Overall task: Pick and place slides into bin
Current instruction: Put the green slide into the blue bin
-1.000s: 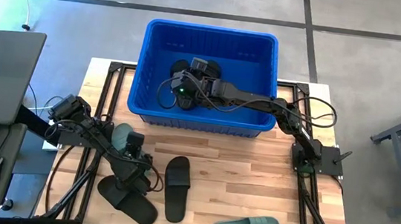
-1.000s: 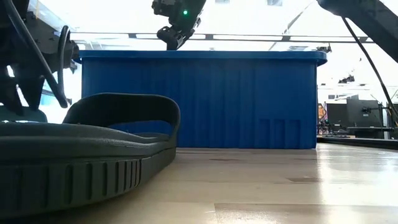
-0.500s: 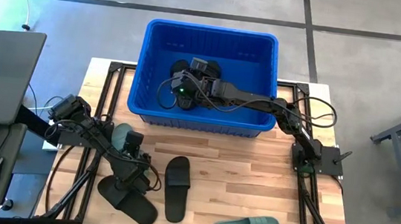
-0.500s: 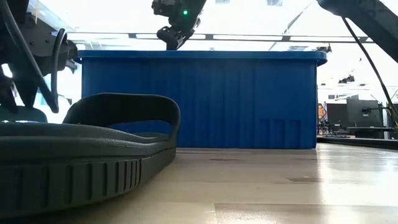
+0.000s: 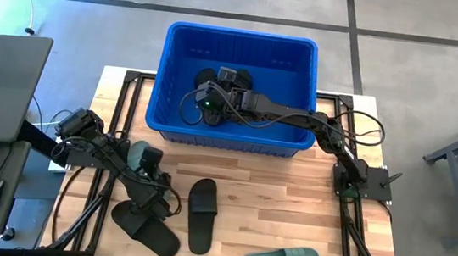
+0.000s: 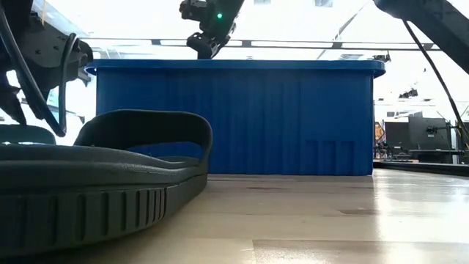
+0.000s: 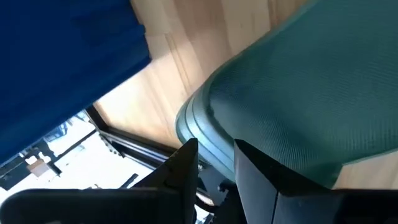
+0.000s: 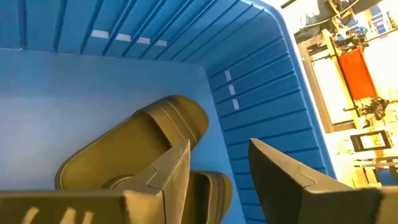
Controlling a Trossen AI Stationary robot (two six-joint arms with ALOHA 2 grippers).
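Green slide point(image 7: 298, 106) is below my left pincer point(image 7: 214, 165), for lifting off the table point(image 5: 288, 211); my right pincer point(image 8: 214, 168) is hanging open over the bin point(image 5: 242, 40), its slides point(image 8: 134, 146) dropped.

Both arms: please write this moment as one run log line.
left gripper: part open, above green slide, table's left | right gripper: open, over slides in bin | four slides on table

Both arms are dark, near-black, built of slim jointed links with blocky housings at the wrists. Loose black cables loop off each arm beside the joints. A small green light glows on the right arm's wrist, just behind the right claw point(image 5: 206, 100). The left claw point(image 7: 214, 165) has flat, matte black fingers with angular, tapered ends.
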